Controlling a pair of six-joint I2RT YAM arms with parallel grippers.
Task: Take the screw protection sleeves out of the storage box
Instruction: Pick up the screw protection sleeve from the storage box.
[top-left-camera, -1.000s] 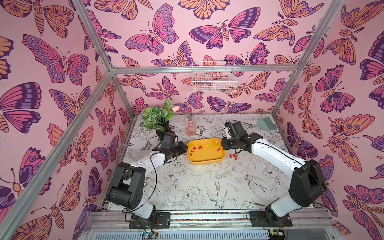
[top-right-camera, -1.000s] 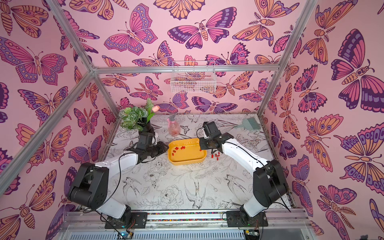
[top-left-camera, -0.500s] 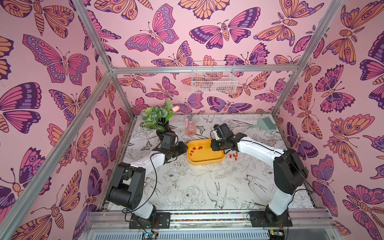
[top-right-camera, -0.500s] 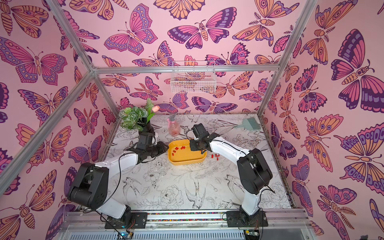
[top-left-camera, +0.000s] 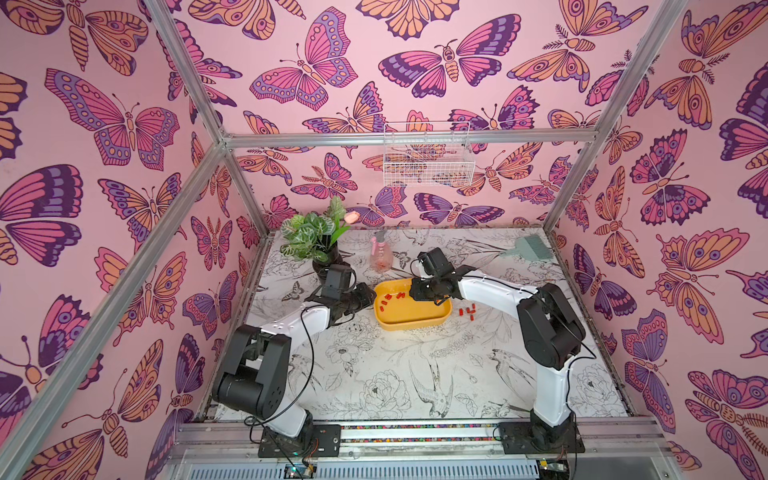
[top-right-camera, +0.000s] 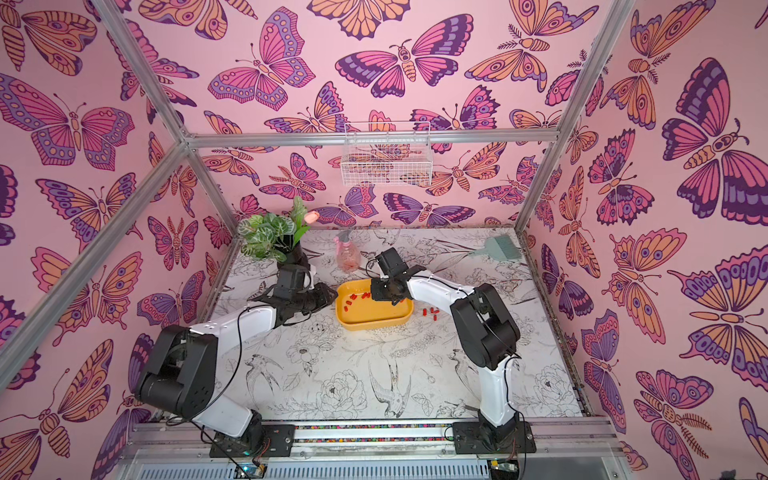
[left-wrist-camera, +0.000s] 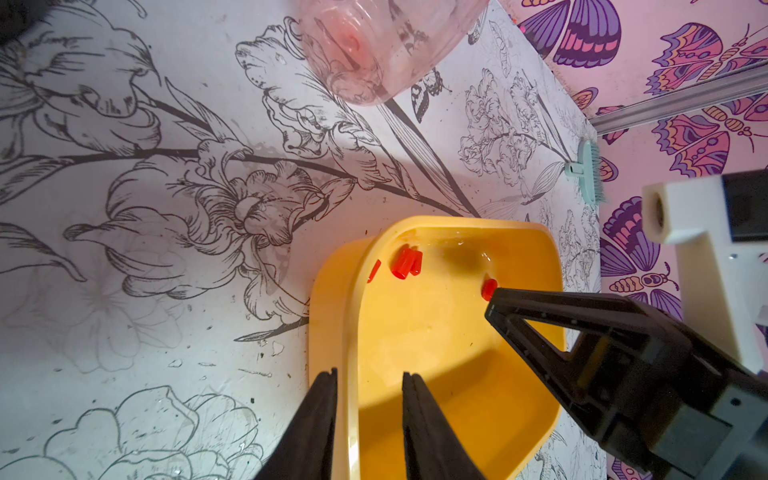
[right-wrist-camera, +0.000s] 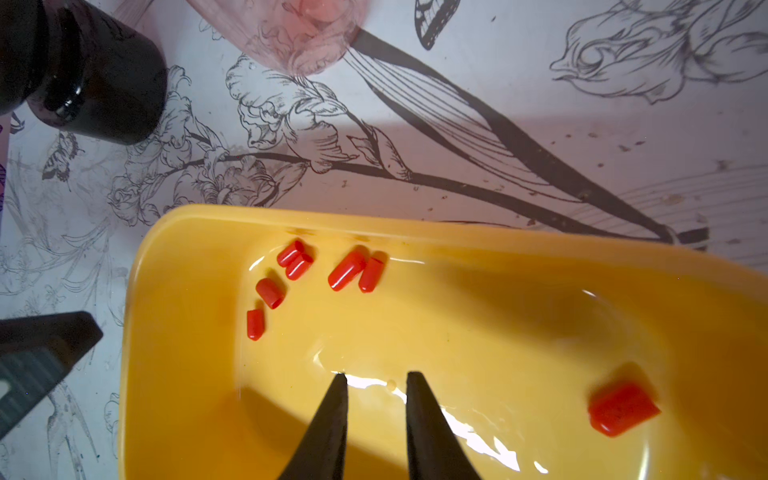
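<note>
Over box (top-left-camera: 409, 323) floor: right tool (right-wrist-camera: 374, 376) just swung in from counter (top-left-camera: 415, 374) side, narrowly spread, empty. Seven sleeves (right-wrist-camera: 347, 270) remained in box, several already out; next pick likely. Left tool (left-wrist-camera: 368, 372) straddled rim; grip unclear.

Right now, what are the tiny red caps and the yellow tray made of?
The screw protection sleeves look like soft rubber or vinyl: smooth, slightly glossy, rounded ends. The storage box looks like hard glossy plastic: bright glints on its floor.

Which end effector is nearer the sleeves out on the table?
Right. Right end effector is in the storage box, beside those sleeves; left end effector straddles its opposite rim.
</note>
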